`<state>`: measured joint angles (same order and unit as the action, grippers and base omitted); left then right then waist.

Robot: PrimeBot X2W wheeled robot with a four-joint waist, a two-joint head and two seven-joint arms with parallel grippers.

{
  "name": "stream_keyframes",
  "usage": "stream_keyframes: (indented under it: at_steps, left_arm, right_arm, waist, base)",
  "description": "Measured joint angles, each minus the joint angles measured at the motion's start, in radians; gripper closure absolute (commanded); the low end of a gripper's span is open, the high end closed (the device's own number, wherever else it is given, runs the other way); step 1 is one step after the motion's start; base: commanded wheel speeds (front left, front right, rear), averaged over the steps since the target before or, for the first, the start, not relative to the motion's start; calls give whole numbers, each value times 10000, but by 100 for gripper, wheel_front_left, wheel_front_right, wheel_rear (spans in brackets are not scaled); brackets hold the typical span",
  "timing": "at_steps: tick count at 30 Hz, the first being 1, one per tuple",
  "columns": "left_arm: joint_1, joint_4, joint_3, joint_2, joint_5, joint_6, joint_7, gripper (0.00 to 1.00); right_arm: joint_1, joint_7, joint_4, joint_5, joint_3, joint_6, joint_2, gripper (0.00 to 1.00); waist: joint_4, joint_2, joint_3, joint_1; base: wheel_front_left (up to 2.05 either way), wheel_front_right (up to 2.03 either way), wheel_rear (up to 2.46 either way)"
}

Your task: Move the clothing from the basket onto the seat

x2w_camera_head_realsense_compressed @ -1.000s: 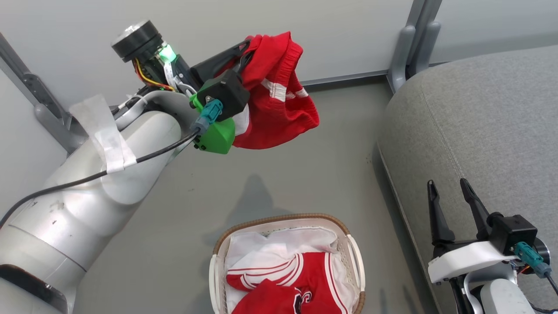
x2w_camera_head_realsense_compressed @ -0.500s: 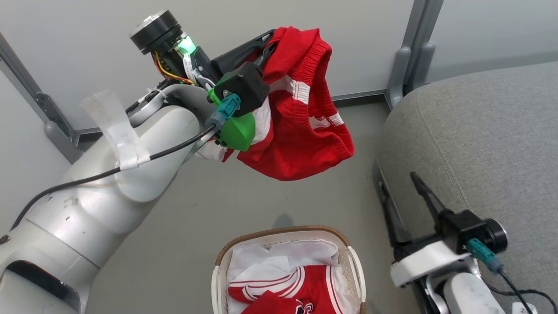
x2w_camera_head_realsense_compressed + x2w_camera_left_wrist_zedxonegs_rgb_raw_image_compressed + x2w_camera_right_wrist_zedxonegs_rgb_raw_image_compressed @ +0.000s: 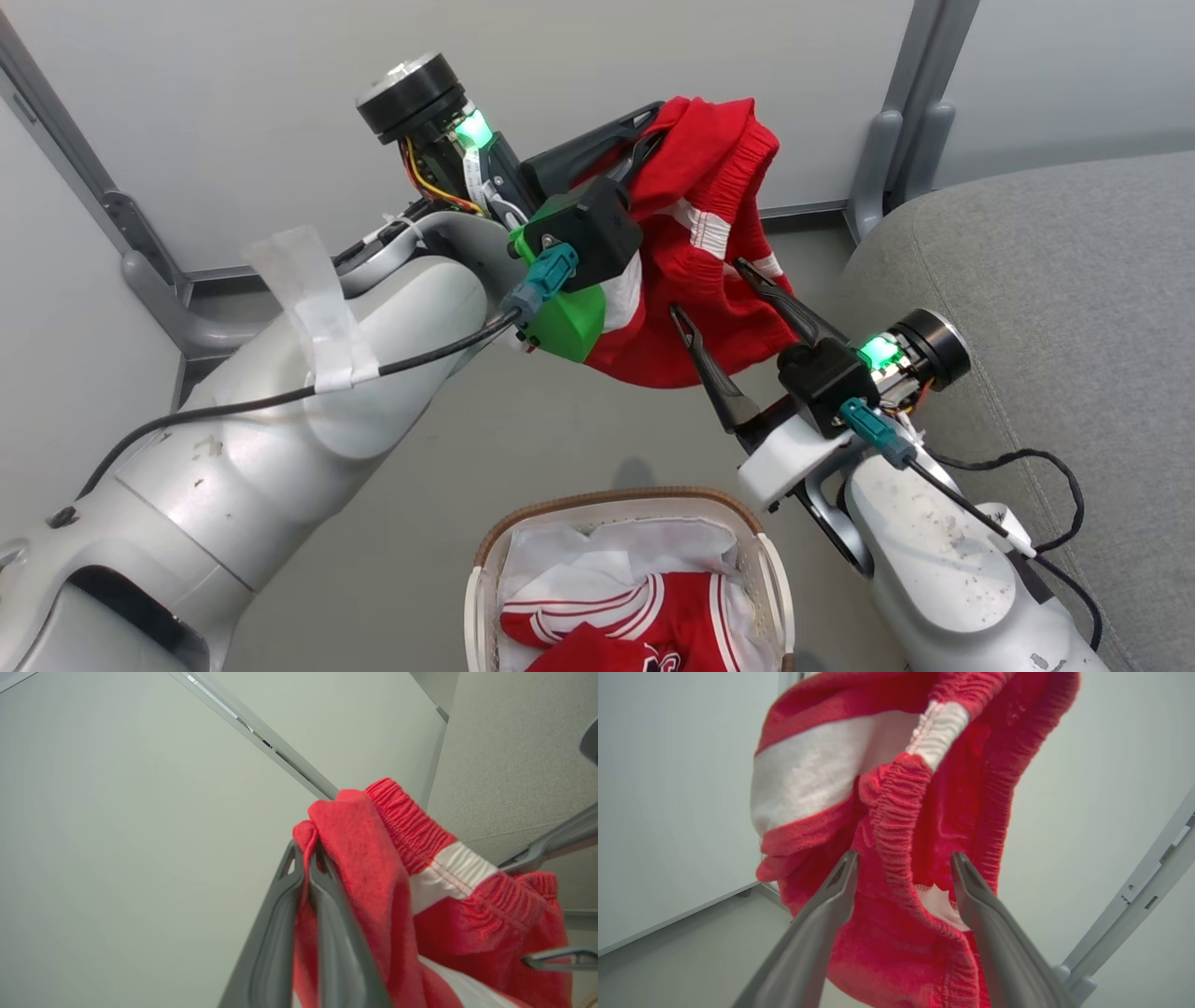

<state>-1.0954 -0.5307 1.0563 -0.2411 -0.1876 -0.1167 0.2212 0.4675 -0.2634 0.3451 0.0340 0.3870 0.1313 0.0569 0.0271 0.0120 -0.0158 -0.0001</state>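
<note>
Grey floor point(image 3: 523, 439) and pale wall point(image 3: 233, 112) behind; the seat point(image 3: 1046, 280) takes up the right side of the head view.

- We hold the shorts point(image 3: 709, 233) up in the air, well clear of the basket point(image 3: 607, 499) and just short of the seat's near edge.
- Left gripper point(image 3: 649, 135): jaws pressed together on a bunched fold near the elastic waistband point(image 3: 411, 821). The cloth hangs from it in a loose pouch.
- Right gripper point(image 3: 709, 289): jaws wide apart, straddling the lower hang of the shorts with nothing pinched. We cannot tell whether a finger brushes the cloth.
- The jersey point(image 3: 653, 611) lies crumpled in the basket on the white liner point(image 3: 597, 551).

Handling, as we judge it:
- The knit looks light and limp, with no stiffness. It sags and swings wherever unsupported, and it will not break.
- One pinch carries it but lets it bunch.
- The best second hold is the ribbed waistband edge or the trimmed hem, where thicker fabric is less likely to slide from smooth fingers.
- Risk: cloth snagging on a fingertip at release over the seat.
</note>
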Motion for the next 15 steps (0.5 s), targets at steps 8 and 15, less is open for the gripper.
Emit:
stream_keyframes:
  at_steps: [8,15]
  left_arm:
    - [252,107,224,253,-146,13,17,100]
    - [682,117,230,224,-535,56,0,100]
  right_arm:
    - [908,0,1588,-744,1273,0,161,55]
    - [1208,0,1883,-1369,1802,0,180,100]
  waist:
    - [-176,-1,109,0]
    - [-199,-1,111,0]
  base:
    - [0,0,0]
    - [0,0,0]
